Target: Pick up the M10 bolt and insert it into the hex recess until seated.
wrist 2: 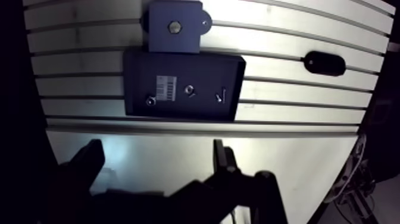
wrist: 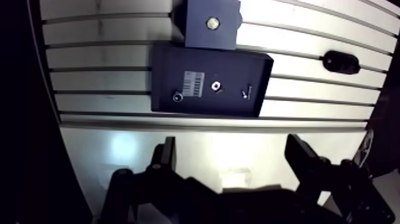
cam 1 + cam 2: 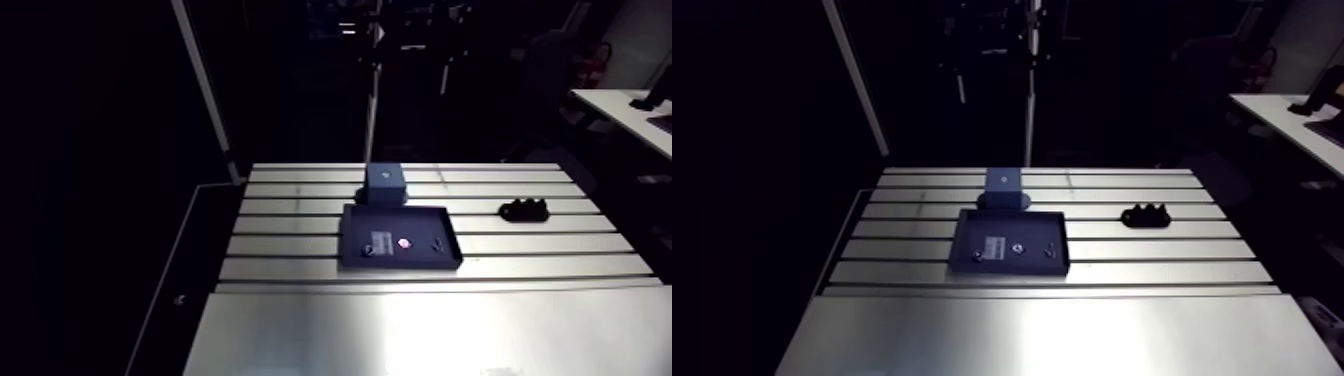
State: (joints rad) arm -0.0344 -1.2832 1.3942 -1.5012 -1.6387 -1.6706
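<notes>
You are holding the gripper [image 2: 232, 142] over the table [image 2: 119, 140], fingers spread wide and gripping nothing. A round metal spot [image 2: 215, 86] shows on top of the block, well ahead of it; whether that is the bolt can't be told.

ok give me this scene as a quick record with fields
gripper: open, empty, over the table's smooth near part
tray: dark, flat on the slotted table, ahead of the gripper
in tray: a label and three small parts, apart; whether the bolt is among them not tellable
block: blue, at the tray's far edge, round metal spot on top
black piece: alone on the table, beside the tray
</notes>
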